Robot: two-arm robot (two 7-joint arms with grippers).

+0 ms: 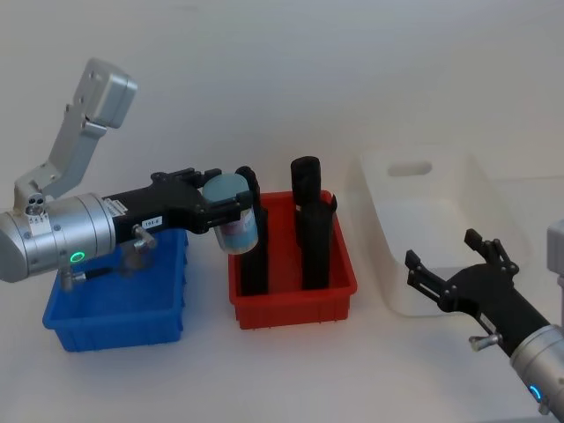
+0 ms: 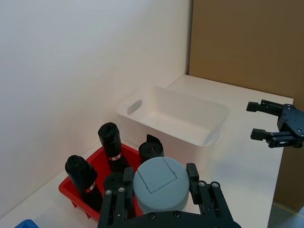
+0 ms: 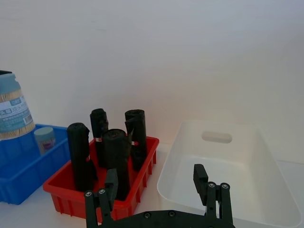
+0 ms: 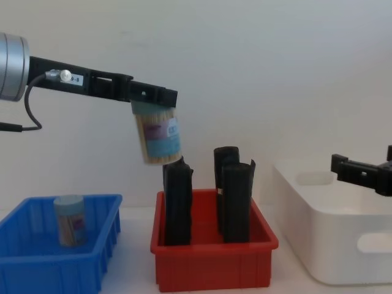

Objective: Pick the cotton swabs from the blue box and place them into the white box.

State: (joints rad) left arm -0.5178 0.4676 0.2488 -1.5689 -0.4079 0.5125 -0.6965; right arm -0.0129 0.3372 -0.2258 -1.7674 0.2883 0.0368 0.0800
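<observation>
My left gripper (image 1: 231,204) is shut on a cotton swab jar (image 1: 236,220) by its pale blue lid (image 2: 159,184), held in the air above the left side of the red bin (image 1: 295,300). In the chest view the jar (image 4: 158,136) hangs tilted just over a black roll. A second cotton swab jar (image 4: 69,219) stands upright in the blue box (image 4: 55,257), also in the right wrist view (image 3: 45,139). The white box (image 1: 432,225) sits at the right. My right gripper (image 1: 458,260) hovers open over the white box's near edge.
The red bin between the two boxes holds several tall black upright rolls (image 1: 307,220). A white wall stands close behind the table. Bare tabletop lies in front of the bins. A brown panel (image 2: 247,42) stands at the far side in the left wrist view.
</observation>
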